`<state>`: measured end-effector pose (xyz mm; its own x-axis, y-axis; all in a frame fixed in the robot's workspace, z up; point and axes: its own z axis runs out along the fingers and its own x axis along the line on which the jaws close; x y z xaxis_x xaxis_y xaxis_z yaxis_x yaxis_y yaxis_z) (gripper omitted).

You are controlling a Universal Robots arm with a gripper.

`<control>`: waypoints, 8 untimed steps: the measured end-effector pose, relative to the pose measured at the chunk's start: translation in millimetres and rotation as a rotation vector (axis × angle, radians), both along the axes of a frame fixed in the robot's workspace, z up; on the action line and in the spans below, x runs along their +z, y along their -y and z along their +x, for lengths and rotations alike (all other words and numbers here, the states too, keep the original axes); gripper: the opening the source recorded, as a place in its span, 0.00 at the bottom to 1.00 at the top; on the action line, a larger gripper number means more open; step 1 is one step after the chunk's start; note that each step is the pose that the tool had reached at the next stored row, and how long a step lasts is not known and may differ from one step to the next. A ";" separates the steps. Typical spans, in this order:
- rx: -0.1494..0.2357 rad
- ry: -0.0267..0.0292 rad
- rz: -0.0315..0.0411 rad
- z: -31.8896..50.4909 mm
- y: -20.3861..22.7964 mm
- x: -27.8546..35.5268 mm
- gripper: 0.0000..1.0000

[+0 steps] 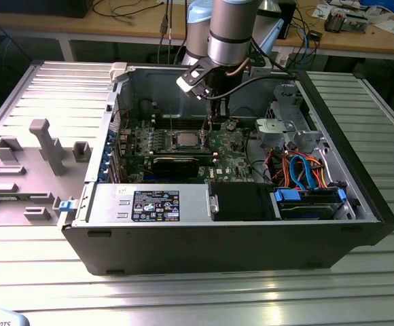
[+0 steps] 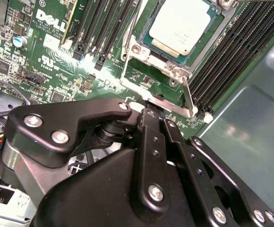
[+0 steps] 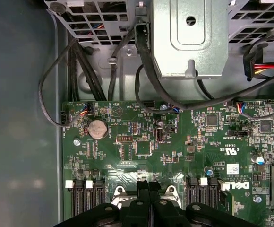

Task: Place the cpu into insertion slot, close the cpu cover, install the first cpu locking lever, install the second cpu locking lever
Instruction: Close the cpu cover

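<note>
Your pincer (image 2: 157,116) is clenched, its two black fingers pressed together. You cannot tell if something thin is caught between them. It hangs low inside the computer case (image 1: 217,238), with its tips just beside a thin steel lever (image 2: 188,97) at the edge of the socket (image 2: 136,50). The cpu (image 2: 183,26) lies flat in that socket with the silver cover (image 2: 175,71) framing it. In the exterior view it sits at eight o'clock from the pincer, near it. The case stands on the ribbed metal counter (image 1: 183,299).

I judge the cpu to be light, stiff and fragile, with a smooth top that gives little grip. If you must hold it, take it by two opposite edges and keep it level. The lever is probably springy and slippery, so hold it near its free end.

The pincer's own body hides the near side of the socket. One corner of the cpu is cut off by the picture's edge. It is hard to make out whether the cover is fully down, or whether the lever is hooked or free.
</note>
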<state>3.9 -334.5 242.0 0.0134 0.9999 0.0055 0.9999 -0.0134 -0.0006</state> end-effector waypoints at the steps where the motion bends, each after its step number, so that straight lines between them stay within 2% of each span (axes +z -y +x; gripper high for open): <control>1: 0.000 -0.0003 -0.0001 -0.1 0.0 -0.2 0.11; 8: 0.000 -0.0002 -0.0001 -2.1 0.0 -0.5 0.11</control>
<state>1.8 -334.5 241.5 0.0135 0.9999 0.0053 0.9999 -0.0135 -0.0009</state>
